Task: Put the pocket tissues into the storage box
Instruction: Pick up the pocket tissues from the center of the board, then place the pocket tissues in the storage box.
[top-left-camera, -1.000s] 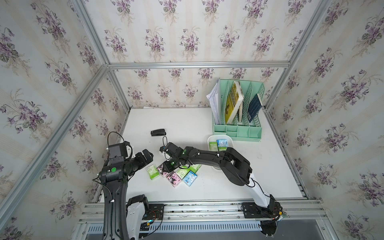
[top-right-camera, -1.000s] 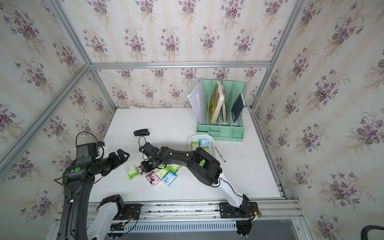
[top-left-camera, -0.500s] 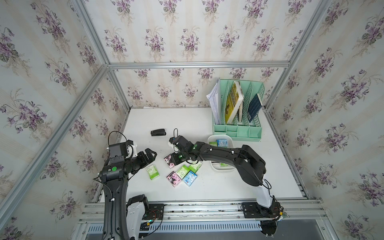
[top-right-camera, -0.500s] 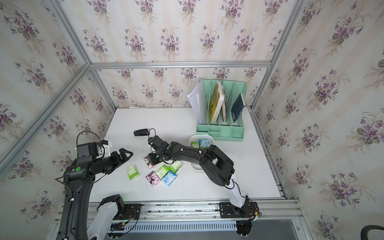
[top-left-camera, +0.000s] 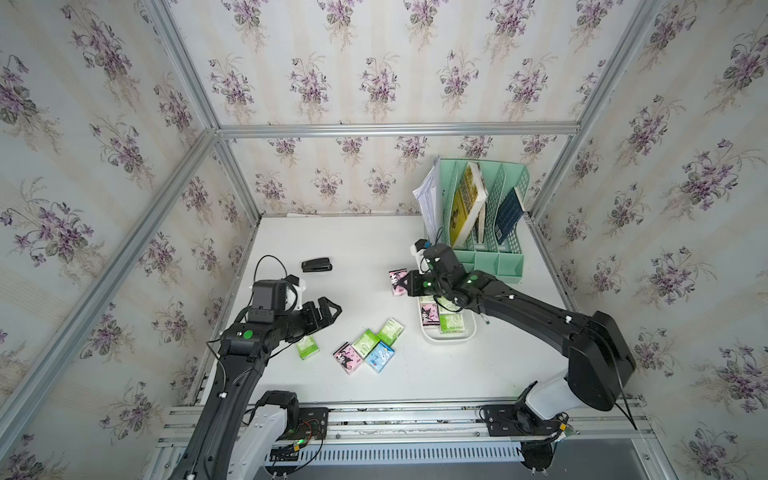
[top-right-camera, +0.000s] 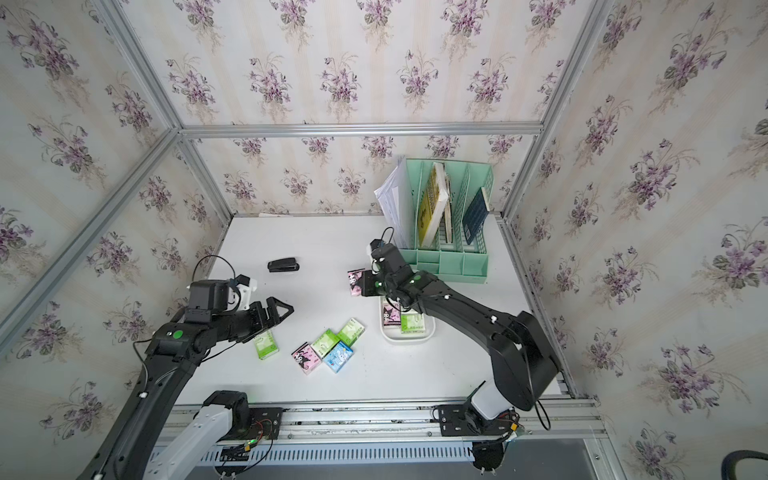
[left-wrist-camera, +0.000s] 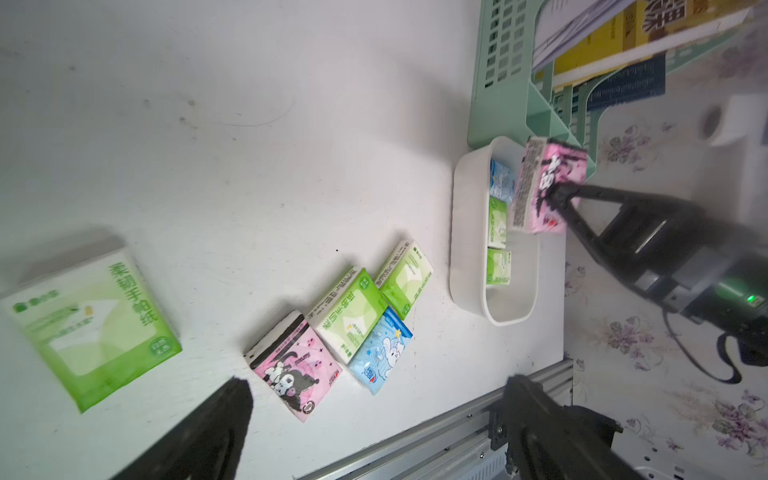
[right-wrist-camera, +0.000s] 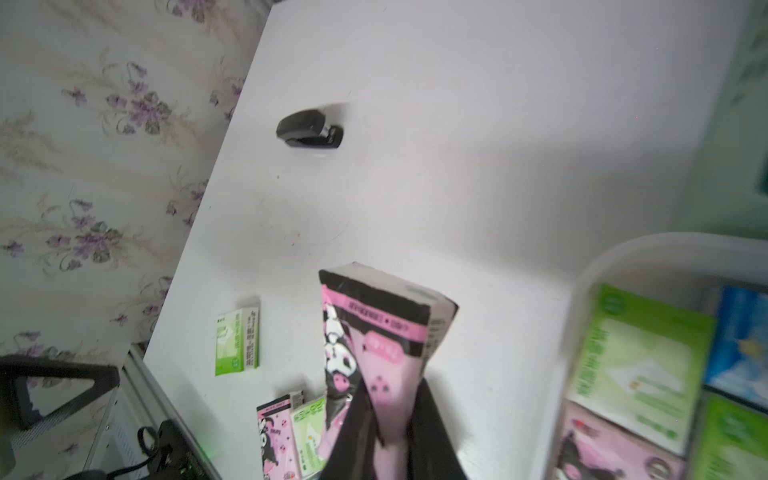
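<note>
My right gripper (top-left-camera: 409, 284) is shut on a pink pocket tissue pack (top-left-camera: 397, 282), holding it in the air just left of the far end of the white storage box (top-left-camera: 446, 340). In the right wrist view the pink pack (right-wrist-camera: 374, 332) sticks out of the right gripper (right-wrist-camera: 390, 436), with the box rim (right-wrist-camera: 582, 282) beside it. Inside the box lie a pink pack (top-left-camera: 429, 314), green packs (top-left-camera: 451, 322) and a blue one (left-wrist-camera: 500, 183). Loose on the table are green (top-left-camera: 307, 347), pink (top-left-camera: 348, 358) and blue (top-left-camera: 380, 357) packs. My left gripper (top-left-camera: 332, 309) hovers open near them, holding nothing.
A black stapler (top-left-camera: 316, 264) lies toward the back left of the table. The mint green desk organizer (top-left-camera: 482, 253), with books and papers in it, stands just behind the box. An aluminium rail (left-wrist-camera: 457, 428) runs along the table's front edge.
My right gripper has lifted the pink pack out of the loose cluster and carried it back and to the right, up beside the box. The left arm has moved some way to the right.
</note>
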